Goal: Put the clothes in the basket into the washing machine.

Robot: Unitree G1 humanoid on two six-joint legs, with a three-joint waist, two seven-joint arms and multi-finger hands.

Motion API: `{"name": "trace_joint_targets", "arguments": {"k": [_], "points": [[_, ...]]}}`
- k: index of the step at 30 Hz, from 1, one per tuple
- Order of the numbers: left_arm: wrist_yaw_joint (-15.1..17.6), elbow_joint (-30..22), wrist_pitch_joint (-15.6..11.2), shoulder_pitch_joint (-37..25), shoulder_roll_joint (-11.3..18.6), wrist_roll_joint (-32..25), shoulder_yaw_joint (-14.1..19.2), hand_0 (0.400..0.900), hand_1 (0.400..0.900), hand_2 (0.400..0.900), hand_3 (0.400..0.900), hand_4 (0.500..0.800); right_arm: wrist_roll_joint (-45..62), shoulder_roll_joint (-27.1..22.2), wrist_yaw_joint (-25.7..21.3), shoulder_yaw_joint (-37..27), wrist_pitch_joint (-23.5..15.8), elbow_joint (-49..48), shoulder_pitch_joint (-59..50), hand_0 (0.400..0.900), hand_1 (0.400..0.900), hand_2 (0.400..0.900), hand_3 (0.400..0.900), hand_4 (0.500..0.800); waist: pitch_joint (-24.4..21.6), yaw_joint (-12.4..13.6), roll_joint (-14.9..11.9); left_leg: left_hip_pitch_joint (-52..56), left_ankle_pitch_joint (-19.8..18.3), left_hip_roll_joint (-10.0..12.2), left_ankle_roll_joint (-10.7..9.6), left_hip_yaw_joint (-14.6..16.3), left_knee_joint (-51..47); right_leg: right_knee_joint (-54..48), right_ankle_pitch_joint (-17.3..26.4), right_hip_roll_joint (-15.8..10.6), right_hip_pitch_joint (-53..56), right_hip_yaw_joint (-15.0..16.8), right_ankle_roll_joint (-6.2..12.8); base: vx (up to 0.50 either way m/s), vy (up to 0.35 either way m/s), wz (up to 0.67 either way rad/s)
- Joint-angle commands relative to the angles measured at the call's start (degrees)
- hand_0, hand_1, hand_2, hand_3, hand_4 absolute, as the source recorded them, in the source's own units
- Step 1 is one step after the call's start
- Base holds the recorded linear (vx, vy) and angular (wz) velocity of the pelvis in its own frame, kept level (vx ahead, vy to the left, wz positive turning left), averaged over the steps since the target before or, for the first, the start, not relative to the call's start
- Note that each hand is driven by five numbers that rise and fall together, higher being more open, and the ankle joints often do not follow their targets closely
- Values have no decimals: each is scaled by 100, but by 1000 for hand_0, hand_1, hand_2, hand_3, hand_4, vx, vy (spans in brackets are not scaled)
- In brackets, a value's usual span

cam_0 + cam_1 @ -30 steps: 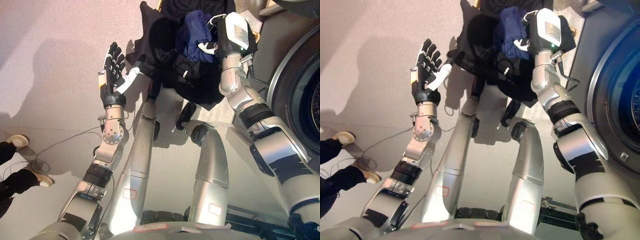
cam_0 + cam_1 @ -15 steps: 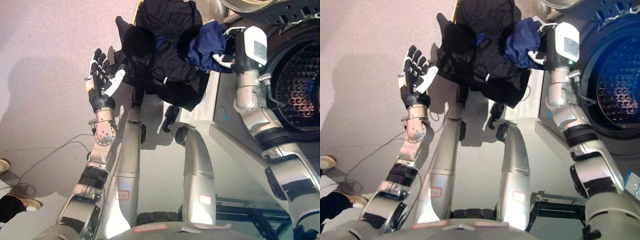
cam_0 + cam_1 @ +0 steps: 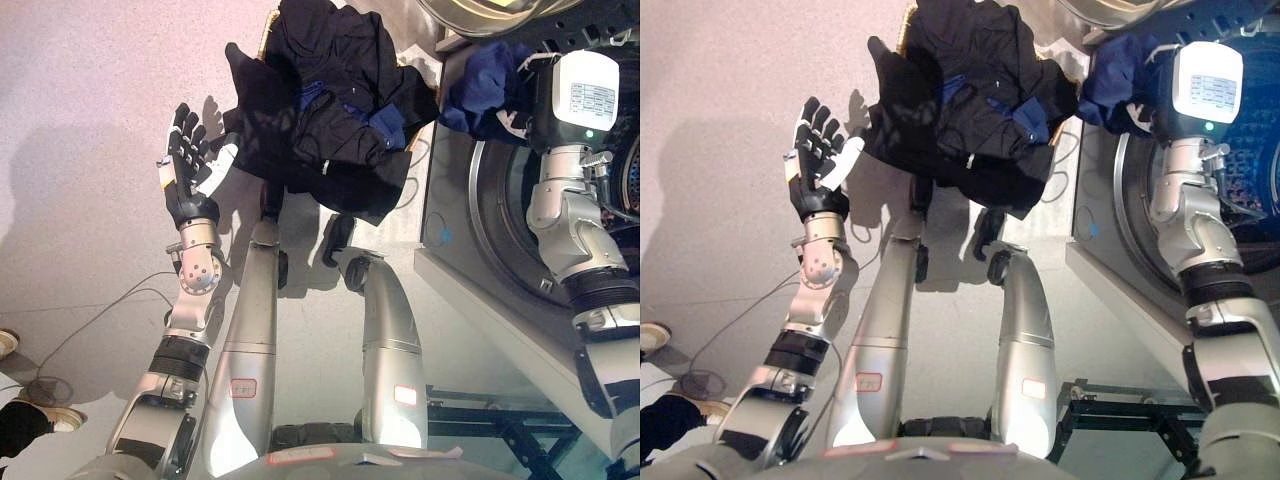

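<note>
1. I see the blue garment bunched at my right hand, up against the front of the washing machine beside its round opening; the hand is mostly hidden behind the wrist and the cloth, so I cannot tell how its fingers are set.
2. The rest of the clothes, a dark heap with a bit of blue showing, spill over the basket, of which I see only a sliver of tan rim at the top.
3. My left hand is raised over the floor left of the heap, fingers spread wide, holding nothing.
4. A person's shoes show at the lower left edge.
</note>
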Motion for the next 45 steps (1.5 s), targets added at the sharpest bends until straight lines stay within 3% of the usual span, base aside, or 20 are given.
{"name": "trace_joint_targets", "arguments": {"k": [1, 4, 5, 6, 8, 9, 11, 19, 21, 32, 33, 36, 37, 40, 45], "points": [[-52, -203, -292, 513, -47, 362, 167, 900, 900, 900, 900, 800, -376, -549, -216, 90, 428, 453, -19, 400, 400, 400, 400, 500, -675, -66, -69, -225, -810, -11, -133, -294, 257, -661, 727, -74, -348, 91, 267, 0, 0, 0], [-79, -224, -256, 528, -80, 351, 183, 900, 900, 900, 900, 800, -491, -581, -109, 248, 635, 917, -120, 400, 400, 400, 400, 500, -679, -74, -54, -226, -800, -11, -141, -288, 258, -672, 741, -88, -341, 88, 265, 40, 2, 0], [-84, -208, -253, 525, -91, 346, 166, 900, 900, 900, 900, 800, -621, -617, -51, 394, 734, 1206, -110, 400, 400, 400, 400, 500, -709, -69, -68, -169, -999, -7, -163, -316, 317, -605, 568, -69, -296, 137, 317, 0, 0, 0], [-87, -220, -249, 527, -87, 353, 159, 900, 900, 900, 900, 800, -630, -610, -62, 456, 789, 1365, -207, 400, 400, 400, 400, 500, -670, -54, -62, -225, -822, -3, -151, -280, 293, -648, 729, -93, -330, 87, 269, 120, -9, 0], [-80, -221, -235, 514, -78, 354, 157, 900, 900, 900, 900, 800, -732, -612, 24, 695, 870, 1717, -346, 400, 400, 400, 400, 500, -702, -65, -75, -157, -1006, 9, -171, -302, 327, -605, 583, -68, -272, 134, 317, 0, 0, 0], [-81, -231, -233, 505, -64, 354, 145, 900, 900, 900, 900, 800, -759, -622, 85, 808, 910, 1885, -453, 400, 400, 400, 400, 500, -660, -57, -83, -208, -800, 13, -163, -268, 271, -703, 773, -92, -298, 87, 272, -98, 31, -3], [-73, -254, -215, 495, -46, 372, 161, 900, 900, 900, 900, 800, -818, -699, 161, 949, 970, 2036, -618, 400, 400, 400, 400, 500, -646, -71, -102, -191, -797, 23, -171, -259, 265, -735, 787, -84, -264, 83, 276, -49, 25, -4], [-46, -360, -156, 543, -68, 445, 217, 900, 900, 900, 900, 800, -883, -1088, 257, 922, 1065, 2471, -243, 400, 400, 400, 400, 500, -618, -153, -189, -167, -783, 52, -208, -285, 257, -784, 805, -59, -209, 74, 279, 0, 2, 0], [-66, -376, -164, 559, -50, 460, 160, 900, 900, 900, 900, 800, -940, -1079, 311, 1119, 1071, 2947, -221, 400, 400, 400, 400, 500, -642, -139, -205, -97, -983, 59, -237, -320, 314, -712, 633, -22, -159, 114, 317, 112, -25, -1], [-229, -530, -164, 578, 6, 381, -59, 900, 900, 900, 900, 800, -1227, -924, 560, 2352, 1085, 4409, -1123, 400, 400, 400, 400, 500, -494, -28, -112, -11, -979, 86, -259, -267, 338, -702, 649, -9, -103, 178, 274, 8, 2, -1], [-226, -543, -173, 588, 19, 369, -86, 900, 900, 900, 900, 800, -1215, -896, 577, 2409, 1107, 4488, -1185, 900, 900, 900, 900, 800, -478, -9, -92, -1, -973, 80, -260, -267, 333, -693, 647, -3, -103, 179, 273, 0, 0, 0], [-225, -565, -166, 572, 45, 326, -86, 900, 900, 900, 900, 800, -1030, -860, 571, 2405, 1100, 4597, -1372, 900, 900, 900, 900, 800, -459, 5, -82, 21, -959, 93, -263, -251, 322, -696, 650, 3, -88, 199, 258, 0, 0, 0], [-234, -577, -164, 568, 51, 300, -123, 900, 900, 900, 900, 800, -1128, -1092, 796, 2544, 916, 4411, -1652, 900, 900, 900, 900, 800, -460, 13, -100, 20, -994, 101, -268, -249, 362, -660, 621, 14, -94, 201, 252, 0, 0, 0], [-388, -751, -167, 647, 31, 142, -224, 900, 900, 900, 900, 800, -1104, -1462, 750, 3132, 1001, 4668, -2206, 900, 900, 900, 900, 800, -486, 94, -58, 30, -993, 93, -267, -252, 344, -639, 598, 2, -100, 192, 241, 18, -10, 6], [-522, -906, -203, 663, 43, 60, -207, 900, 900, 900, 900, 800, -1191, -1407, 910, 3393, 981, 4809, -2505, 900, 900, 900, 900, 800, -463, 156, 29, 55, -985, 93, -267, -239, 347, -626, 600, -2, -82, 205, 235, 2, -5, 2]]}}
